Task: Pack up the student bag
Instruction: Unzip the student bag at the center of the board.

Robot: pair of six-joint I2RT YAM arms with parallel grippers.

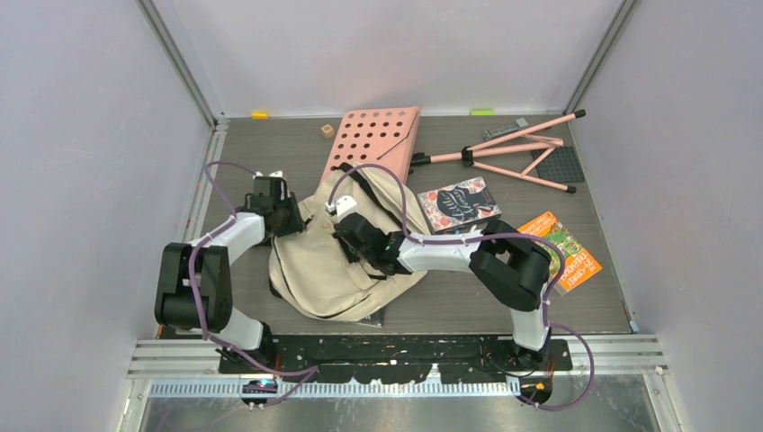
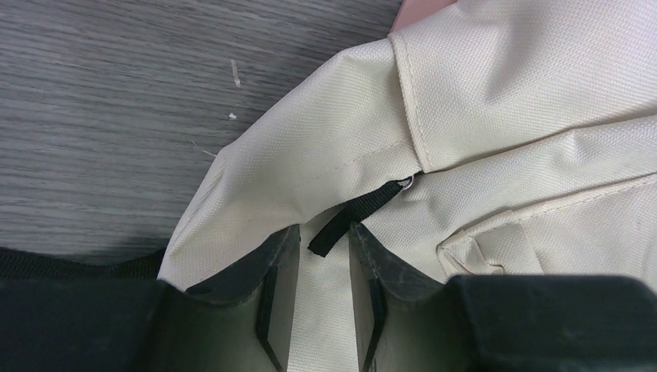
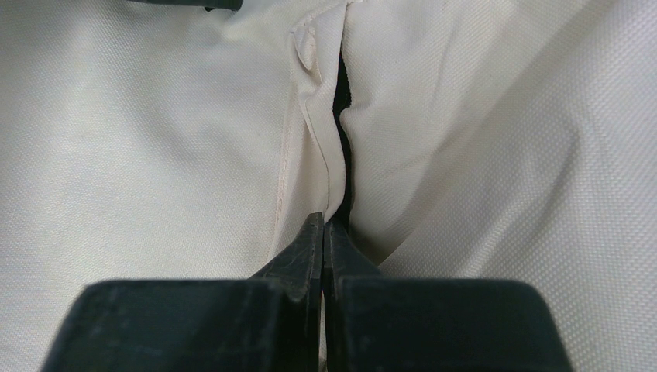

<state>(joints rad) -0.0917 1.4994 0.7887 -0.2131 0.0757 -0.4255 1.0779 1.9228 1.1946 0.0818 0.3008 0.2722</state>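
Observation:
The student bag (image 1: 328,265), a cream backpack with black straps, lies flat in the middle of the table. My left gripper (image 1: 286,214) is at its upper left corner. In the left wrist view that gripper (image 2: 324,230) stands open over the cream cloth (image 2: 496,93), and the end of a black zipper pull (image 2: 352,217) lies loose between the fingertips. My right gripper (image 1: 354,236) rests on the middle of the bag. It (image 3: 324,221) is shut, tips pressed against a stitched flap edge (image 3: 314,132) beside a dark slit. I cannot tell whether any cloth is pinched.
A pink perforated board (image 1: 373,139) lies behind the bag, with a folded pink stand (image 1: 513,153) and a black plate (image 1: 558,164) to its right. A floral book (image 1: 459,204) and an orange book (image 1: 562,250) lie right of the bag. A small wooden cube (image 1: 327,131) sits at the back.

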